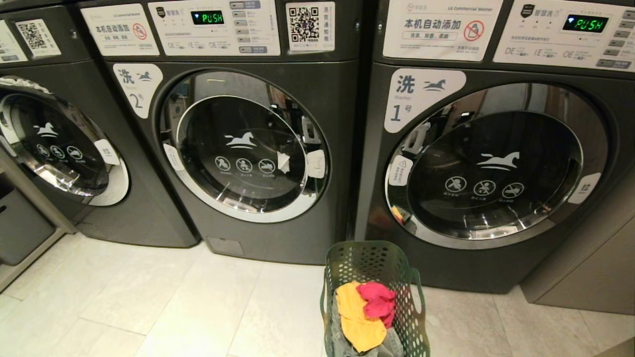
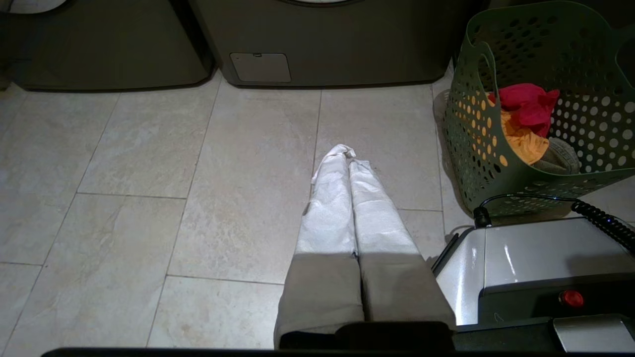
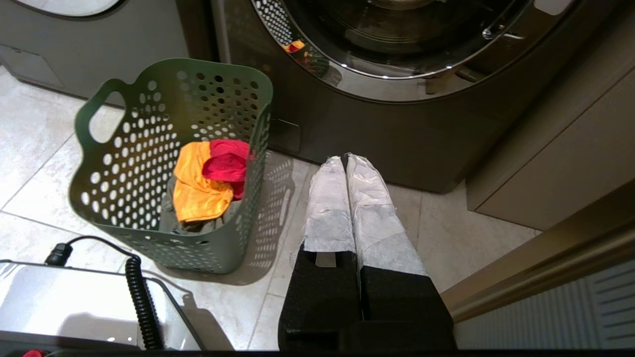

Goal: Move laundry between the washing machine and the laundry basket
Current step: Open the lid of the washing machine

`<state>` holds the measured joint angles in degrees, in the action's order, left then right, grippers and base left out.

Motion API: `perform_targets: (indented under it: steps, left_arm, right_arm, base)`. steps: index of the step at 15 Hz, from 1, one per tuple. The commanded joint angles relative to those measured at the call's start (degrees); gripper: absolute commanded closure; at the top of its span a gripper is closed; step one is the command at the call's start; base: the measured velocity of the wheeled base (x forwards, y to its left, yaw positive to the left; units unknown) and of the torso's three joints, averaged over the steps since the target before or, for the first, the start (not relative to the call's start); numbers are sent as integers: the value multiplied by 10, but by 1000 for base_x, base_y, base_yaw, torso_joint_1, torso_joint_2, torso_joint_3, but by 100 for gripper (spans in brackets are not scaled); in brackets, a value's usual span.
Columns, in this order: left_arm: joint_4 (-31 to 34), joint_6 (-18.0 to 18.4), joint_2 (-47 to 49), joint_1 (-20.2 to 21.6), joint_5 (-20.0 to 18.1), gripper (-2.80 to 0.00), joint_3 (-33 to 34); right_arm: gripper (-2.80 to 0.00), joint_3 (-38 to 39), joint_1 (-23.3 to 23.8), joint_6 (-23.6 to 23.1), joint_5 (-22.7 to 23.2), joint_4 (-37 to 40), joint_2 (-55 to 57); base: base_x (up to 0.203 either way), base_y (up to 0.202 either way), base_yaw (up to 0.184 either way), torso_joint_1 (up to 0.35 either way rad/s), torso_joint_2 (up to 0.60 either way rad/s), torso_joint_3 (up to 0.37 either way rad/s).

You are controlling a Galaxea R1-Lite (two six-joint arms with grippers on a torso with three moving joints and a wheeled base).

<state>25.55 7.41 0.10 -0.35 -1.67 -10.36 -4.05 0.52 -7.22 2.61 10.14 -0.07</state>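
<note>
- the laundry (image 1: 364, 310) lies in the laundry basket (image 1: 369, 260), yellow-orange and pink-red garments on top; the grey-green ones under them are mostly hidden.
- the basket's near end is cut off in the head view.
- the washing machine (image 1: 248, 148) marked 2 has its door shut.
- left gripper (image 2: 349, 154) and right gripper (image 3: 346, 159) hang closed and empty over the floor tiles (image 1: 163, 307), one at each side of the basket, apart from it.

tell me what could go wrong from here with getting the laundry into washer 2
1. The washing machine marked 2 has its door shut, and the laundry basket stands in front of the machine marked 1, so clothes might go to the wrong drum.
2. Both pincers, left pincer and right pincer, are shut and low over the floor; neither is ready to grasp.
3. The laundry lies loosely piled, so one pull may drag several garments.
</note>
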Motion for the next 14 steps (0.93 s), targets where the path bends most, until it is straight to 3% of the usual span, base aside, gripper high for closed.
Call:
perform_targets:
  steps: [1, 8, 14]
  left_arm:
    - [1, 1, 1, 0, 0, 0, 0]
    - [1, -2, 0, 0, 0, 0, 1]
    - [1, -3, 1, 0, 0, 0, 1]
  right_arm:
    - [0, 0, 0, -1, 0, 1, 1]
    - [0, 0, 0, 0, 0, 1, 1]
    - [0, 0, 0, 0, 0, 1, 1]
  base:
    - [0, -195, 0, -4, -4, -4]
    - [0, -173, 1, 4, 3, 4]
    - [0, 0, 0, 0, 0, 0]
